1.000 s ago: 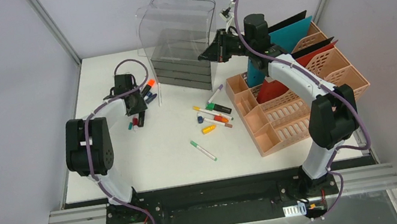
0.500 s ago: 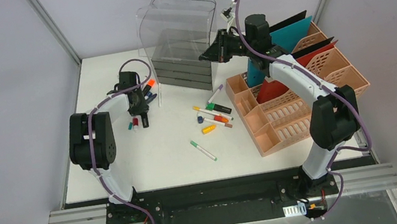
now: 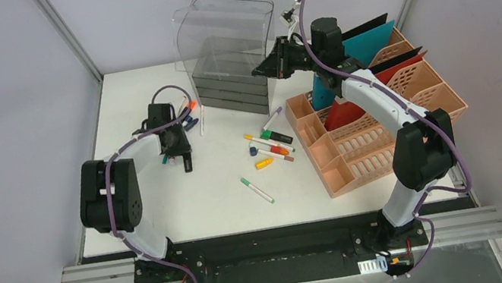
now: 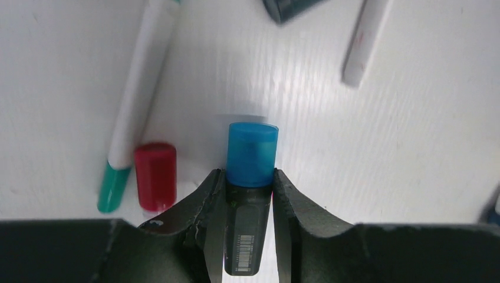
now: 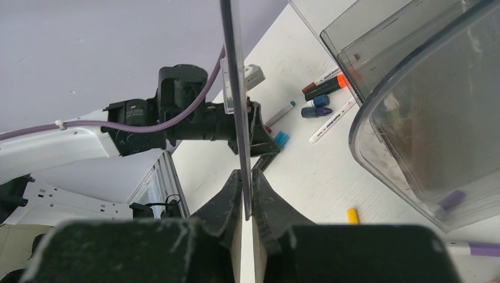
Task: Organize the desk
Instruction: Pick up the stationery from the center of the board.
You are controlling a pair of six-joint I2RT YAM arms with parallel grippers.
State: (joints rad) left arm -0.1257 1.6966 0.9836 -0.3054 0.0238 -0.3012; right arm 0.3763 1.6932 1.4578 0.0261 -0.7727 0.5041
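left gripper [image 4: 249, 180] shown clamped on a blue-capped marker [image 4: 252, 154], the jaws having been narrowed onto it within the last second; the marker is judged secured for sorting. the desk [image 3: 189, 205] lies directly beneath the fingertips, with a red cap [image 4: 155, 175] just beside them. against the earlier frame, the gripper has been drawn back from the pen cluster [image 3: 187, 117]. right gripper [image 5: 244, 197] remains pressed onto a thin clear sheet [image 5: 233, 71], unmoved.

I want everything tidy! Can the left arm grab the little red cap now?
Probably not yet: the left gripper is closed on the blue-capped marker. The red cap lies uncovered beside it, so it looks reachable once that marker is released.
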